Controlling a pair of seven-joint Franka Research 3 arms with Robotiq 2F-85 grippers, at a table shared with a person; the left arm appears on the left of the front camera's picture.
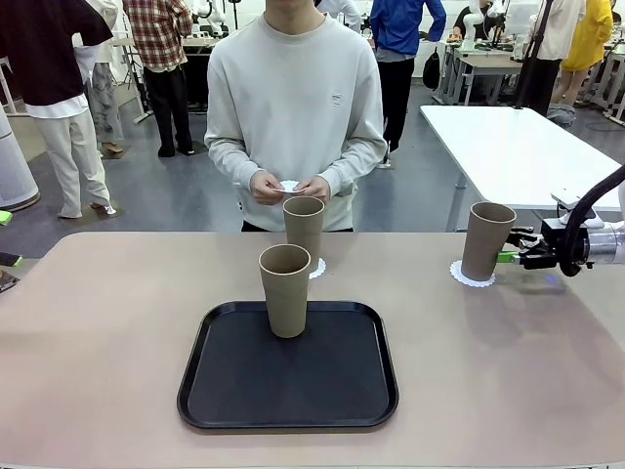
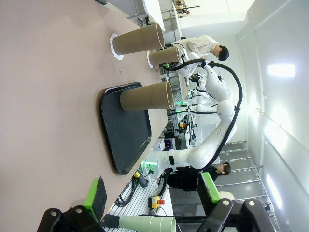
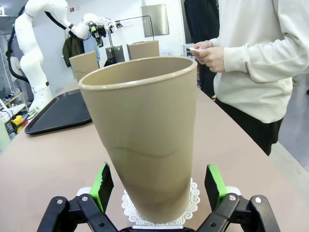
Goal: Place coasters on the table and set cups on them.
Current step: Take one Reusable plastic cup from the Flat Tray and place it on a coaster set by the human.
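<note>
Three tan cups stand on the beige table (image 1: 98, 322). One cup (image 1: 284, 290) is on the black tray. A second cup (image 1: 304, 232) rests on a lacy white coaster (image 1: 317, 268) behind the tray. The third cup (image 1: 486, 240) sits on a coaster (image 1: 472, 277) at the right. My right gripper (image 1: 508, 257) is open beside it. In the right wrist view that cup (image 3: 145, 135) stands between the green pads (image 3: 102, 186) with gaps on both sides, on its coaster (image 3: 161, 209). My left gripper (image 2: 152, 191) is open and holds nothing, far from the cups (image 2: 146, 95).
The black rounded-square tray (image 1: 288, 386) lies at the table's front middle. A person stands at the far side, holding a small white coaster (image 1: 290, 186) in both hands. A white table (image 1: 508, 147) stands behind at the right.
</note>
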